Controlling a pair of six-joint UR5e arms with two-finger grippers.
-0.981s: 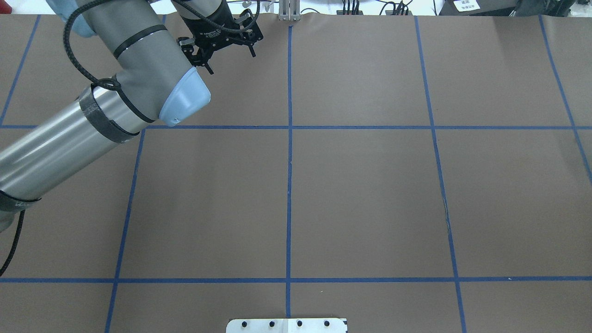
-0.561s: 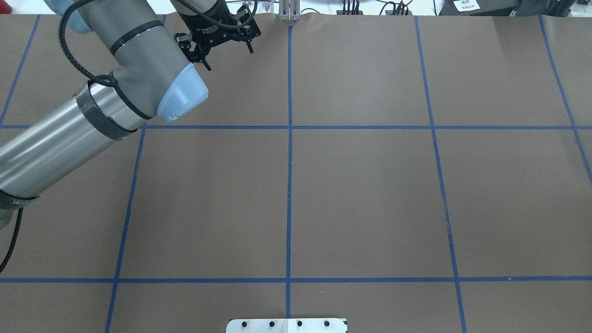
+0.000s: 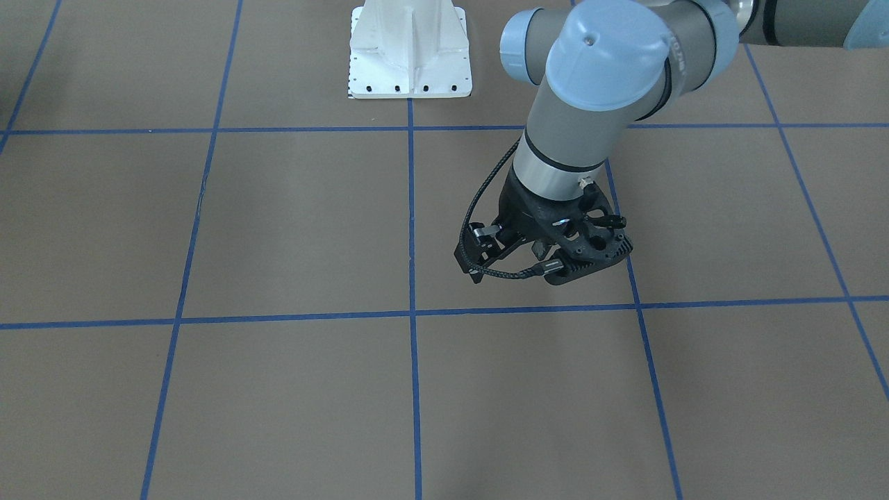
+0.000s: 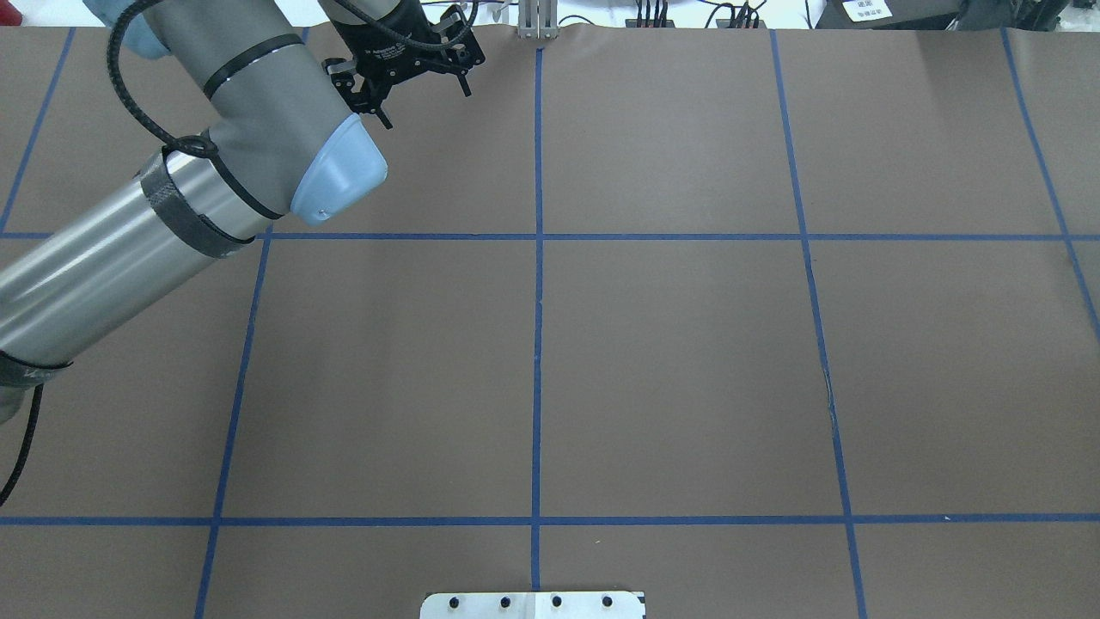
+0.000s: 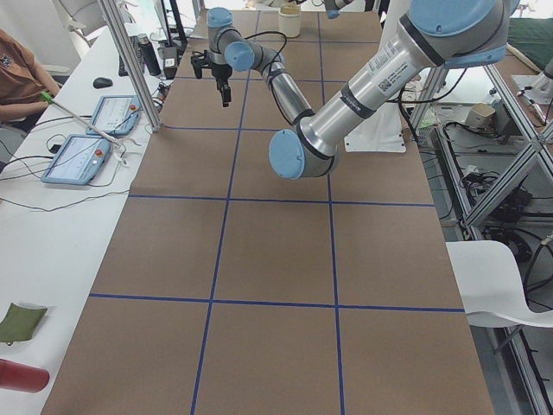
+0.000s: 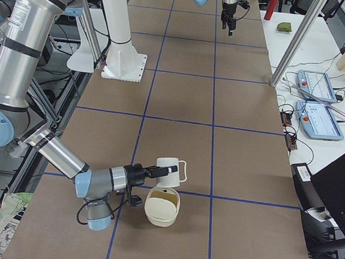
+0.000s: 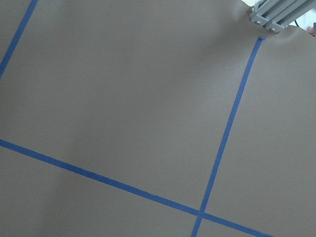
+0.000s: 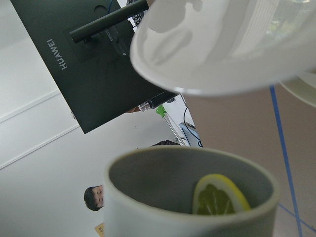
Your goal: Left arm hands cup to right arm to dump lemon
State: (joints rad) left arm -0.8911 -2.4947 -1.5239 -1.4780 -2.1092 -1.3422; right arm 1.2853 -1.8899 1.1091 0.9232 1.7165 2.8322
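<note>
The cup (image 6: 168,171), a white mug, hangs tilted at the tip of my right gripper (image 6: 155,172), just above a white bowl (image 6: 162,207). From this side view I can tell that the right jaws grip the cup. The right wrist view looks into the cup (image 8: 163,207), whose grey inside holds the lemon (image 8: 219,197), a yellow slice leaning on the wall, with the bowl (image 8: 222,49) close beyond. My left gripper (image 4: 424,101) hovers open and empty over the table's far left; it also shows from the front (image 3: 538,269).
Brown paper with blue tape lines (image 4: 537,344) covers the table. The white robot base (image 3: 410,55) stands at the middle of my side. Tablets (image 6: 316,110), a dark monitor (image 8: 89,59) and a seated person (image 5: 17,69) line the operators' side.
The left arm has stayed practically still, its gripper empty.
</note>
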